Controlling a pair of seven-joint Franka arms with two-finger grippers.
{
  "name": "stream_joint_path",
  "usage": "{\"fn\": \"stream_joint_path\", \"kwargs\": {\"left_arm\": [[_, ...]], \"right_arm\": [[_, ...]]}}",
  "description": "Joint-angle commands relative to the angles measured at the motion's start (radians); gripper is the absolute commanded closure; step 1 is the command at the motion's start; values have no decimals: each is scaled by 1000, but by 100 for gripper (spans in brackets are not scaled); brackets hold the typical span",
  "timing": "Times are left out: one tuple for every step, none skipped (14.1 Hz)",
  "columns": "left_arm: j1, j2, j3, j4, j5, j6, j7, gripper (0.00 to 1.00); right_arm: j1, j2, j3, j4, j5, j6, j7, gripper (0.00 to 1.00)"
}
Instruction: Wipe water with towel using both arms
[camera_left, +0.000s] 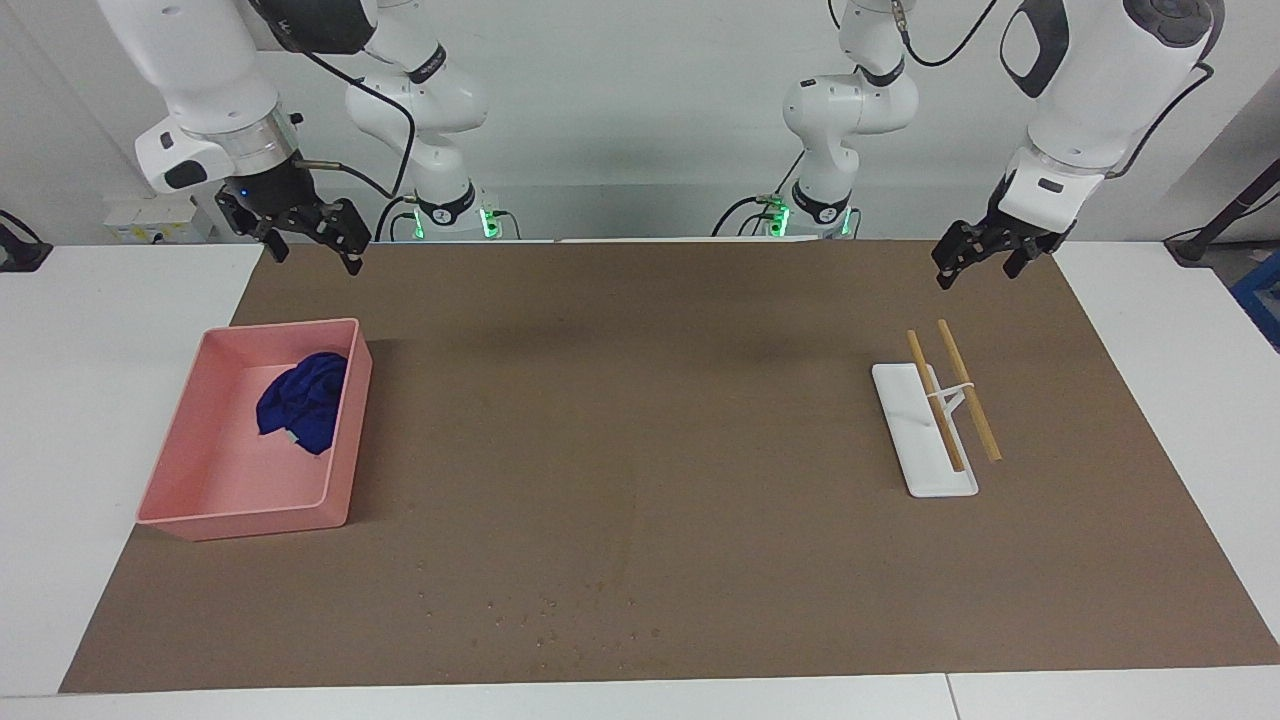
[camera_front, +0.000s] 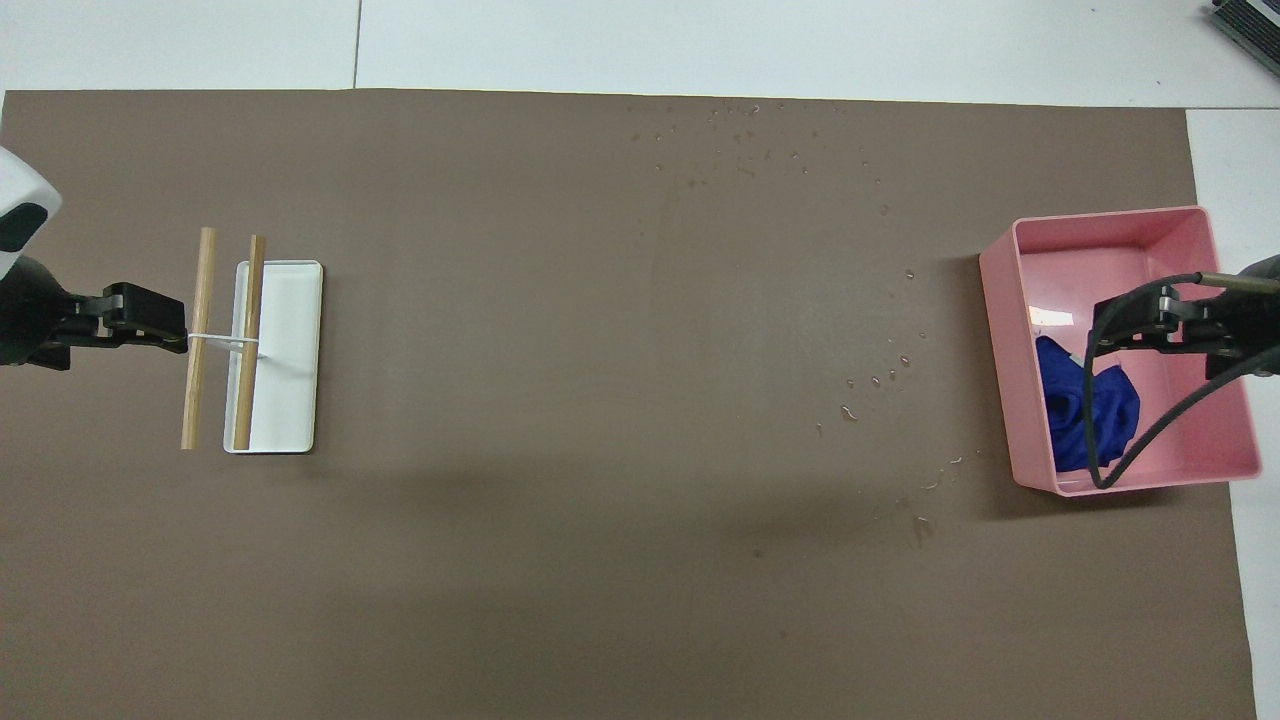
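My right end effector (camera_left: 312, 240) hangs in the air above the pink tray. Its two fingers are spread wide and hold nothing. In the overhead view it comes in over the tray (camera_front: 1005, 330) with its black cable looping down across the towel.

The towel (camera_left: 300, 402) lies bunched up inside the pink tray, against the wall that faces the middle of the bench and in the half of the tray nearer to me. It is a royal-blue heap with a small white tag at its edge. Nothing of mine touches it. The tray itself sits on the mat at the right arm's end of the bench.

My left end effector (camera_left: 978, 258) waits in the air over the mat at the left arm's end, its fingers open and empty. It is over the mat close to the white slab (camera_left: 915, 440). Two wooden sticks (camera_left: 968, 390) lie across that slab, joined by a thin white band.

Water drops (camera_front: 760, 150) are scattered on the mat, farther from me than the tray and toward the middle of the bench; a few more (camera_front: 880, 380) lie just beside the tray.
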Motion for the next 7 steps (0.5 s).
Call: {"fn": "stream_joint_path", "kwargs": {"left_arm": [[-14, -19, 9, 3, -2, -4, 10, 0], [-14, -14, 9, 17, -8, -6, 10, 0], [-14, -14, 9, 19, -8, -6, 12, 0], [-14, -16, 9, 14, -10, -4, 13, 0], [-14, -17, 9, 14, -10, -4, 14, 0], [-14, -16, 9, 14, -10, -6, 12, 0], [-14, -16, 9, 14, -10, -4, 12, 0]], "right_arm": [[-2, -30, 0, -38, 13, 7, -18, 0], [-2, -30, 1, -38, 13, 7, -20, 0], [-2, -30, 1, -38, 13, 7, -20, 0], [-2, -30, 1, -38, 13, 7, -21, 0], [-2, -30, 1, -38, 14, 5, -27, 0], [-3, -30, 1, -38, 16, 5, -29, 0], [-3, -30, 1, -38, 16, 5, -32, 0]]}}
